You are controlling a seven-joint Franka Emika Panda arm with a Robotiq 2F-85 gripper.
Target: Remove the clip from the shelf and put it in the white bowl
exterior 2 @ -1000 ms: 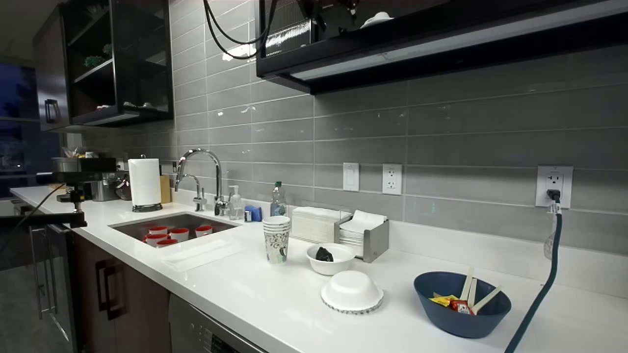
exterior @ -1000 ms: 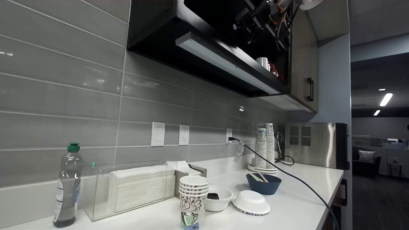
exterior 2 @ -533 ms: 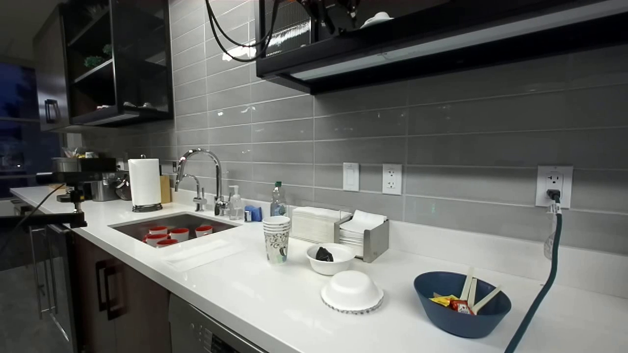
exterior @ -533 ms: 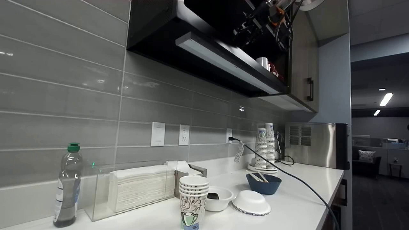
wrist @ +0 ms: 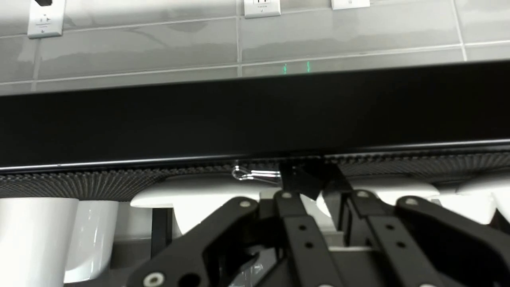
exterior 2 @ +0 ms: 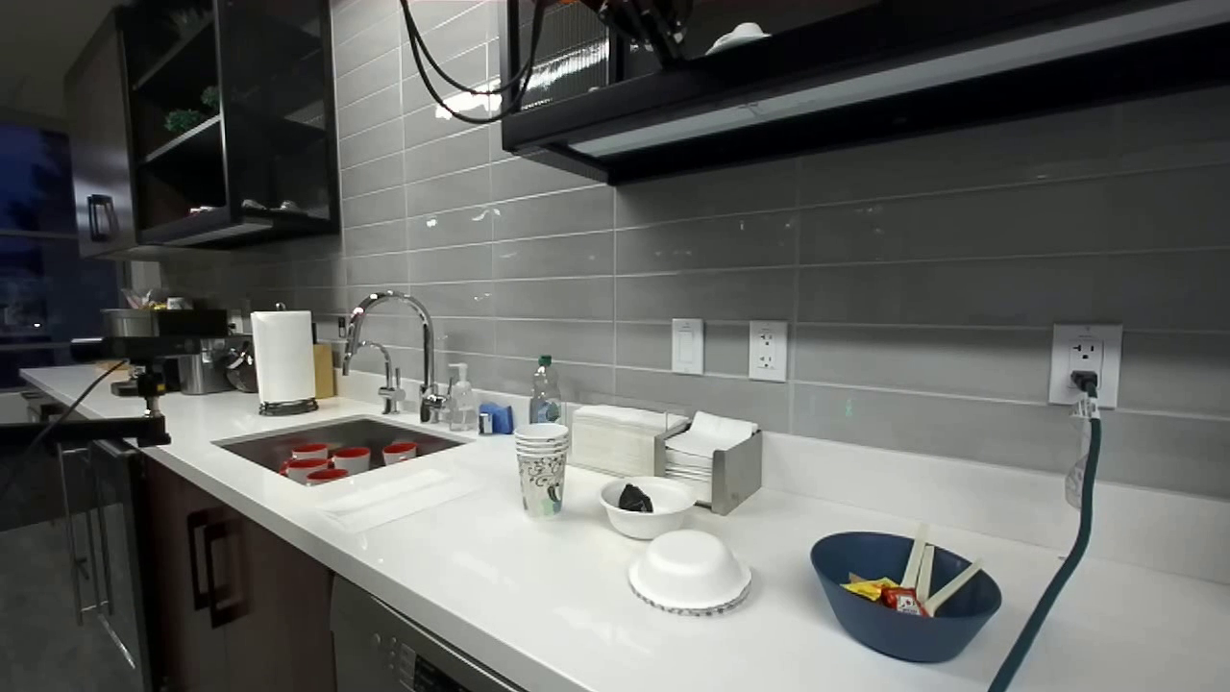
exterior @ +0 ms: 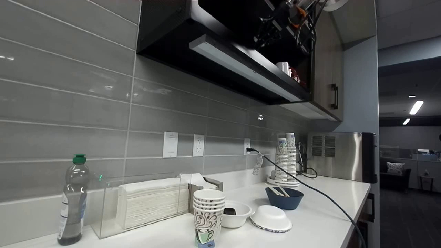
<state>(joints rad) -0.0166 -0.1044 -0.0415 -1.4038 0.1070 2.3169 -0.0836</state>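
The clip (wrist: 259,174) is at the edge of the black shelf (wrist: 255,119). Its silver wire handle sticks out to the left in the wrist view, while its dark body is mostly covered by the fingers. My gripper (wrist: 312,178) is closing on the clip, the fingertips close against the shelf's edge. In both exterior views the gripper (exterior: 260,44) appears as a dark shape up at the shelf, and the clip cannot be made out there. On the counter below, the upright white bowl (exterior 2: 649,519) holds a small black thing (exterior 2: 634,498).
White mugs (wrist: 36,239) and other white dishes (wrist: 215,193) stand on the shelf close around the fingers. Below are an overturned white bowl (exterior 2: 690,572), stacked paper cups (exterior 2: 542,471), a napkin holder (exterior 2: 738,471), a blue bowl (exterior 2: 903,615) and a power cord (exterior 2: 1057,567).
The gripper's fingers have come together from wide apart, at the shelf's edge. The arm has shifted only slightly. Things on the counter stand as before.
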